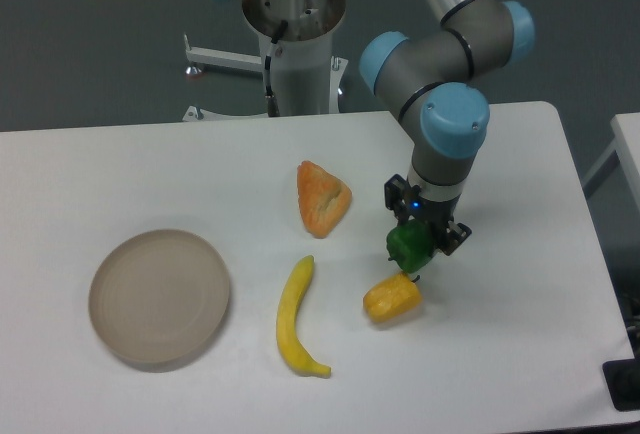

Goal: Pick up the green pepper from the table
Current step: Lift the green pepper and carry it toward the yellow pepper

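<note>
The fingers [424, 238] are closed in on the green pepper [408, 248], one dark pad on each side of it, so the pepper is pinched between them and hangs under the wrist. From where I stand it sits just above the yellow pepper [392, 297], its lower edge nearly meeting that one's top; I cannot tell whether the two touch, or whether the green one has cleared the counter [520, 354]. Above the fingers the grey wrist with its blue caps points straight down, and the arm [445, 64] bends back up toward the silver tube at the top of the view. To the left of the green pepper lies an orange wedge-shaped piece [322, 197], close by but apart from it. Below that, a banana [294, 318] lies lengthwise, curving slightly, beside the yellow pepper. Well off to the left rests a round beige plate [160, 297]. The robot's base column [296, 44] stands behind the far edge.
</note>
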Controlling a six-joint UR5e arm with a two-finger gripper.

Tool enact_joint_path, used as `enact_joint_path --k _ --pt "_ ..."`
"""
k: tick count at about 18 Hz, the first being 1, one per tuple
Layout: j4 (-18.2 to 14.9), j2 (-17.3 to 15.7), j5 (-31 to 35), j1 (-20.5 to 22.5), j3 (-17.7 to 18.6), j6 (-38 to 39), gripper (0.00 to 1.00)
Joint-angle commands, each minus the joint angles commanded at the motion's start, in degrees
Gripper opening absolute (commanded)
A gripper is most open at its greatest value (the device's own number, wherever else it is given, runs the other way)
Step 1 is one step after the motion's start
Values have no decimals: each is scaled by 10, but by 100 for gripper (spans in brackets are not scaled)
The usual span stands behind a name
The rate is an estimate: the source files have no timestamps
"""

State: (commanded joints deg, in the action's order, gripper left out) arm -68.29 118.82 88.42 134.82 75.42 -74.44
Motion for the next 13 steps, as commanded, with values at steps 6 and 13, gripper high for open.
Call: enact_joint_path --k 6,13 --pt "-10 18 8 3 -49 -15 40" --pt "-10 21 10 4 -54 -15 40"
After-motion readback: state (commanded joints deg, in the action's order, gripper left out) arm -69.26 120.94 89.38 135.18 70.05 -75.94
